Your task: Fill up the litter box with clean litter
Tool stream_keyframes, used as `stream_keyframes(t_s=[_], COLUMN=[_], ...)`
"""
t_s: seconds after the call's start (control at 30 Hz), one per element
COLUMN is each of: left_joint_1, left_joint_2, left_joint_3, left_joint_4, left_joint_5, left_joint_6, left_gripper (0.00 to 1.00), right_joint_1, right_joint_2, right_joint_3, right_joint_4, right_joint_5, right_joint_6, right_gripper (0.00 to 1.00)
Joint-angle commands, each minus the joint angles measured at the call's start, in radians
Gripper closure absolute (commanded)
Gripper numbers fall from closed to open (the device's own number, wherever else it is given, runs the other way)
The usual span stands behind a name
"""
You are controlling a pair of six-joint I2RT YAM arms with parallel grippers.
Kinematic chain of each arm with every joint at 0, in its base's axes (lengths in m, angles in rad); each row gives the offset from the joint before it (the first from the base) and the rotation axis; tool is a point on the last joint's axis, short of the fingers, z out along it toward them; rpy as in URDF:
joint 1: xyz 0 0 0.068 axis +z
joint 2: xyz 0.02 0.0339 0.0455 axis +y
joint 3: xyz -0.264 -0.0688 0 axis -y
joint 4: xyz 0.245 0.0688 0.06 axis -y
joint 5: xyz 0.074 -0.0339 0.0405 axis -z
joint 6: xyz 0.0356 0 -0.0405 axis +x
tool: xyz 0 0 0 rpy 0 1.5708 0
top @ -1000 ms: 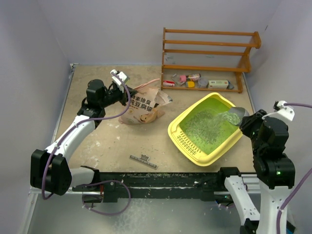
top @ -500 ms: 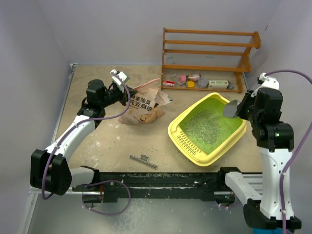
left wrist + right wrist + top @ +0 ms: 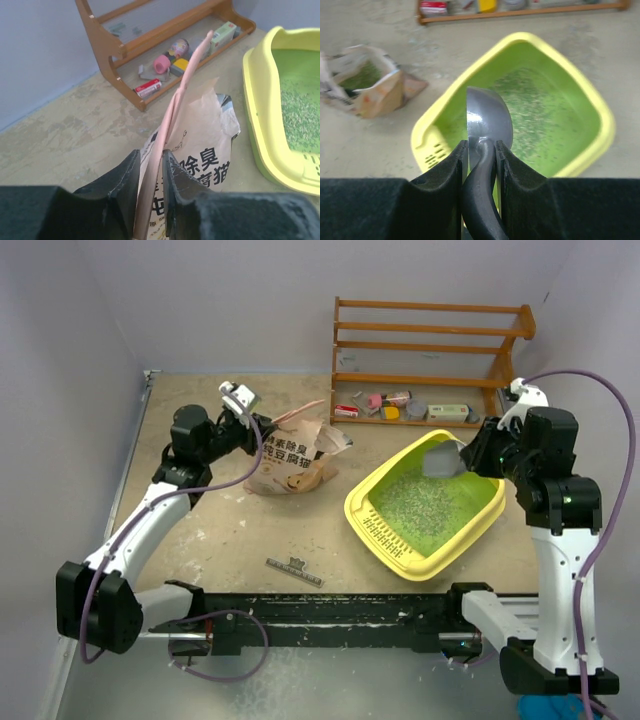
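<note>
The yellow litter box [image 3: 400,562] lies right of centre, its green floor covered with a scatter of clean litter [image 3: 425,502]. My right gripper [image 3: 478,455] is shut on the black handle of a silver scoop [image 3: 440,458], which hangs over the box's far side. In the right wrist view the scoop bowl [image 3: 489,115] looks empty above the litter [image 3: 535,110]. My left gripper [image 3: 258,428] is at the top of the tan bag [image 3: 295,465]. In the left wrist view its jaws straddle the bag's pink edge [image 3: 172,115], slightly parted, with a thin gap beside the right finger [image 3: 172,180].
A wooden rack [image 3: 430,350] with small items on its lowest shelf stands against the back wall. A small dark clip [image 3: 293,568] lies on the table near the front rail. The bag's open mouth shows litter [image 3: 362,77] inside. Walls close in on both sides.
The right arm rose and carried the scoop left from the box's right corner to over its far side; the litter it held fell out. The left jaws eased apart on the bag edge.
</note>
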Motion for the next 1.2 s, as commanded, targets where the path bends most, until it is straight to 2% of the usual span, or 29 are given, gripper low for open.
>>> stream_keyframes(t_s=[0.0, 0.13, 0.23, 0.3, 0.37, 0.47, 0.57, 0.73, 0.87, 1.1, 1.17], left_joint_1=[-0.008, -0.007, -0.006, -0.004, -0.004, -0.003, -0.004, -0.004, -0.004, -0.003, -0.003], left_joint_2=[-0.121, -0.196, -0.242, -0.266, -0.291, -0.345, -0.409, -0.495, -0.543, -0.617, -0.621], left_joint_3=[0.065, 0.081, 0.117, 0.137, 0.164, 0.164, 0.170, 0.242, 0.306, 0.311, 0.309], left_joint_4=[0.101, 0.115, 0.009, -0.061, -0.140, -0.183, -0.214, -0.294, -0.373, -0.451, -0.470], left_joint_5=[-0.102, -0.287, -0.460, -0.536, -0.578, -0.616, -0.653, -0.645, -0.630, -0.627, -0.621], left_joint_6=[-0.044, -0.168, -0.222, -0.229, -0.236, -0.245, -0.242, -0.249, -0.246, -0.218, -0.217], left_gripper=[0.68, 0.64, 0.60, 0.50, 0.45, 0.42, 0.42, 0.43, 0.43, 0.43, 0.43], right_joint_1=[0.002, 0.007, 0.033, 0.092, 0.216, 0.396, 0.568, 0.747, 0.811, 0.867, 0.889], right_joint_2=[0.028, 0.034, 0.043, 0.050, 0.071, 0.137, 0.208, 0.401, 0.547, 0.784, 0.864], right_joint_3=[0.032, 0.053, 0.056, 0.054, 0.059, 0.074, 0.100, 0.178, 0.226, 0.246, 0.281], right_joint_4=[0.116, 0.157, 0.202, 0.232, 0.261, 0.312, 0.364, 0.472, 0.617, 0.987, 1.036], right_joint_5=[-0.327, -0.459, -0.552, -0.551, -0.505, -0.473, -0.370, -0.348, -0.409, -0.580, -0.598], right_joint_6=[0.038, 0.077, 0.121, 0.144, 0.163, 0.199, 0.204, 0.206, 0.237, 0.433, 0.475], right_gripper=[1.00, 1.00, 1.00, 1.00, 1.00, 1.00, 1.00, 1.00, 1.00, 1.00, 1.00])
